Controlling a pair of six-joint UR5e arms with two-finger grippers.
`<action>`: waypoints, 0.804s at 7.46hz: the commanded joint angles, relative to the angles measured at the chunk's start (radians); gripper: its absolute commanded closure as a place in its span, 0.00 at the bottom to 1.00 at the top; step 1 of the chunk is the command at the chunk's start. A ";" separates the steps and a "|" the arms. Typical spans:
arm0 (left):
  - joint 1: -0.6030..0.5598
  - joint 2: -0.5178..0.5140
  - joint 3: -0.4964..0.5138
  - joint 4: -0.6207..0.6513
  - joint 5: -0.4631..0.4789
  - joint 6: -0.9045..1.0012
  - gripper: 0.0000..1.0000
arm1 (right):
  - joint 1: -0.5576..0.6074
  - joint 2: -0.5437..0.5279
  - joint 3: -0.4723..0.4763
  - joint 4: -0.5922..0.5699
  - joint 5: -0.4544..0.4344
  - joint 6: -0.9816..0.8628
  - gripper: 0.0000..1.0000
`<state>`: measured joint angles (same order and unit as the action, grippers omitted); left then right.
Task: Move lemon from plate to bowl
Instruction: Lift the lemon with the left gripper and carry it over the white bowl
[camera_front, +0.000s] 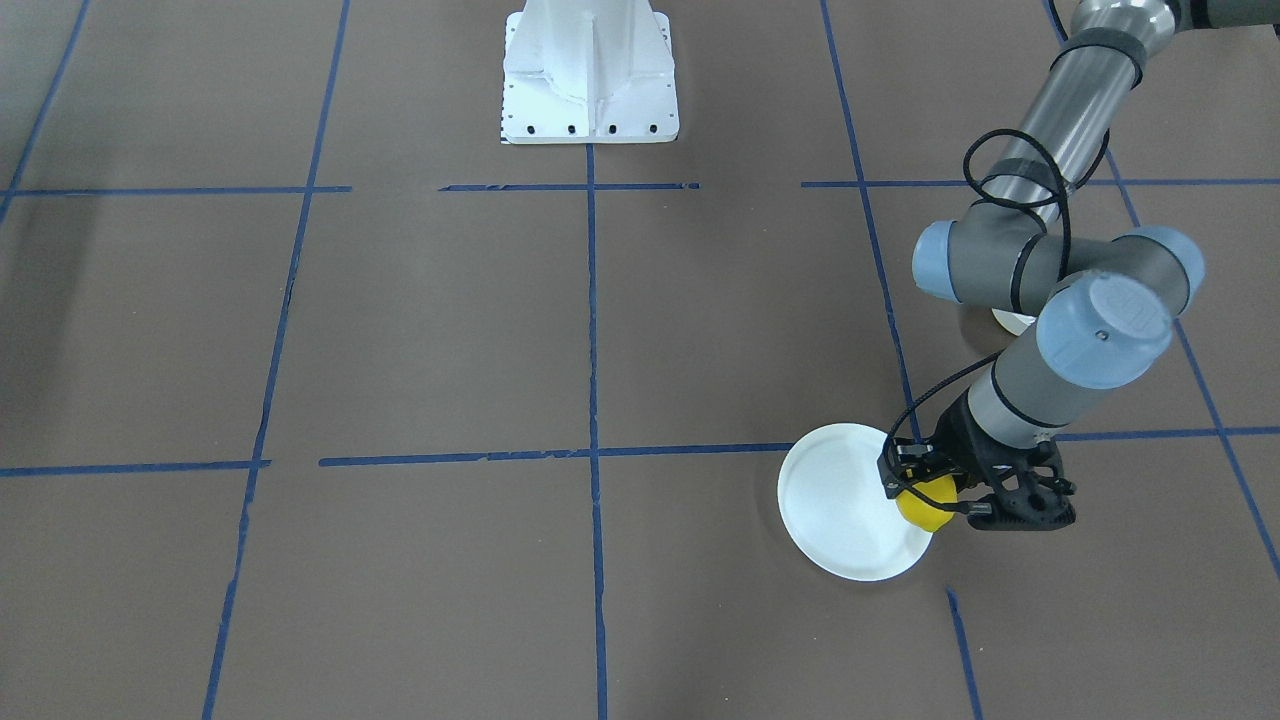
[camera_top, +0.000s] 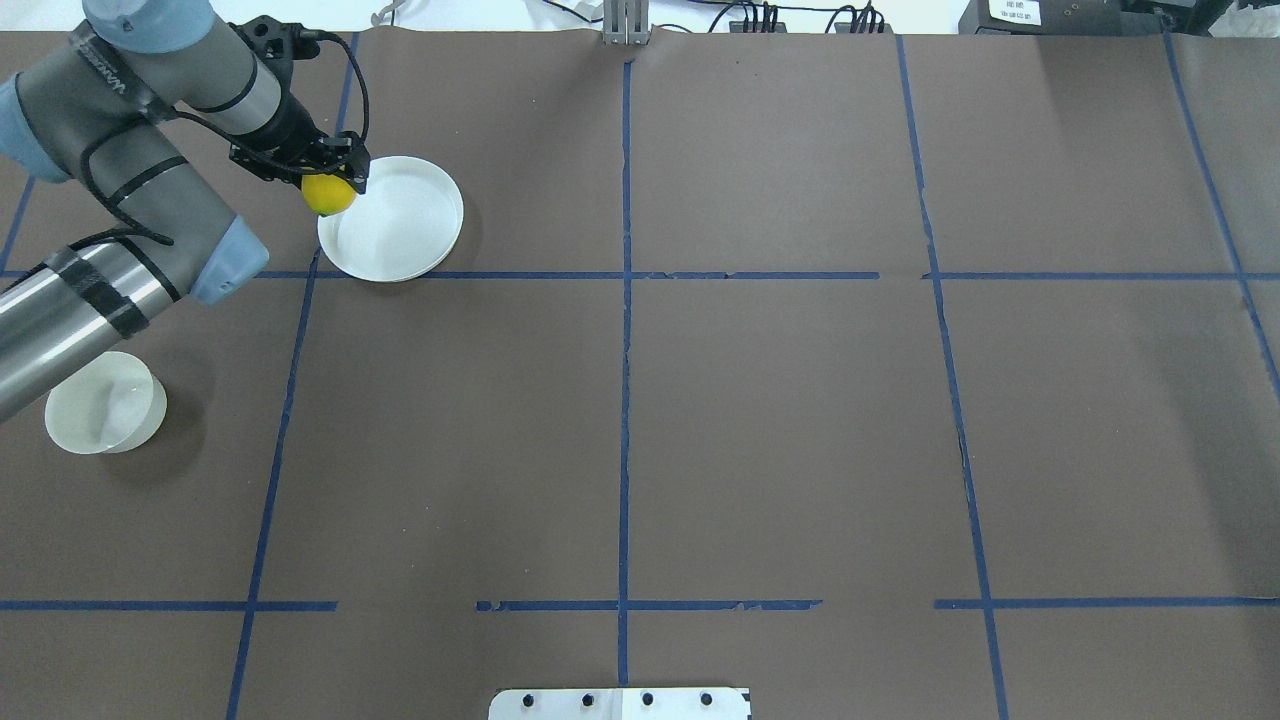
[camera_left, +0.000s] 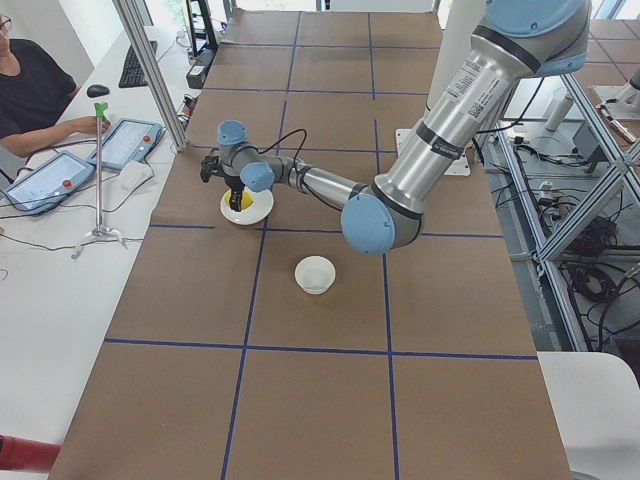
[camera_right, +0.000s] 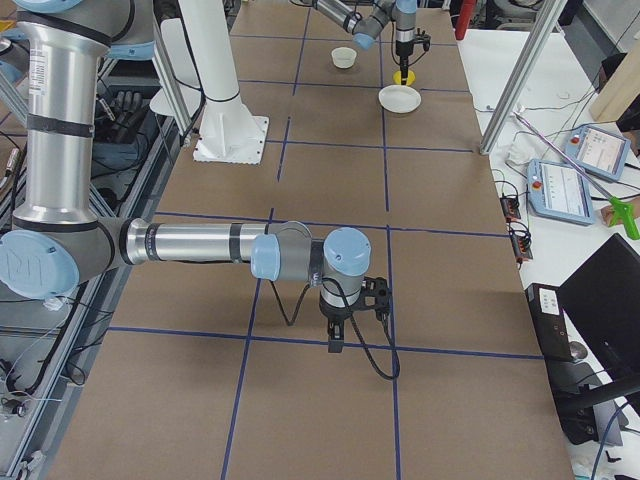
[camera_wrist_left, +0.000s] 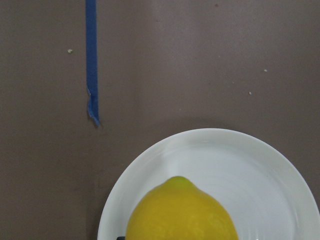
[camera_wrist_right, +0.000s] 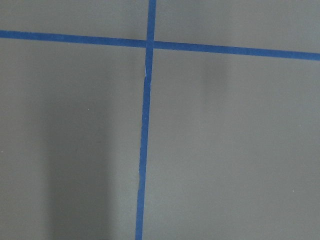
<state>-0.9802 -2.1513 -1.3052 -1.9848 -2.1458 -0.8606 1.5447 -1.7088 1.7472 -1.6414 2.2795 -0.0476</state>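
My left gripper (camera_top: 330, 186) is shut on the lemon (camera_top: 328, 194), a small bright yellow fruit. It holds the lemon a little above the left rim of the flat white plate (camera_top: 400, 225). The front-facing view shows the lemon (camera_front: 925, 503) at the plate's (camera_front: 840, 505) right edge. The left wrist view shows the lemon (camera_wrist_left: 182, 212) over the bare plate (camera_wrist_left: 250, 165). The small deep white bowl (camera_top: 105, 403) stands empty nearer the robot, partly under the left forearm. My right gripper (camera_right: 338, 335) hangs low over the table, seen only from the side; I cannot tell if it is open.
The robot's white base (camera_front: 590, 75) stands at the table's middle edge. Blue tape lines (camera_top: 625, 300) divide the brown table. An operator (camera_left: 35, 95) sits with tablets beyond the far side. The left forearm (camera_top: 90, 290) stretches over the bowl's edge.
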 joint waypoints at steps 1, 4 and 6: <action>-0.018 0.176 -0.273 0.107 0.000 0.002 1.00 | 0.000 0.000 0.000 0.000 0.000 0.000 0.00; -0.022 0.512 -0.538 0.096 0.009 0.017 1.00 | 0.000 0.000 0.000 0.000 0.000 0.000 0.00; -0.018 0.672 -0.595 0.020 0.012 0.012 1.00 | 0.000 0.000 0.000 0.000 0.000 0.000 0.00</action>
<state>-1.0001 -1.5843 -1.8614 -1.9131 -2.1368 -0.8456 1.5448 -1.7089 1.7472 -1.6414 2.2795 -0.0475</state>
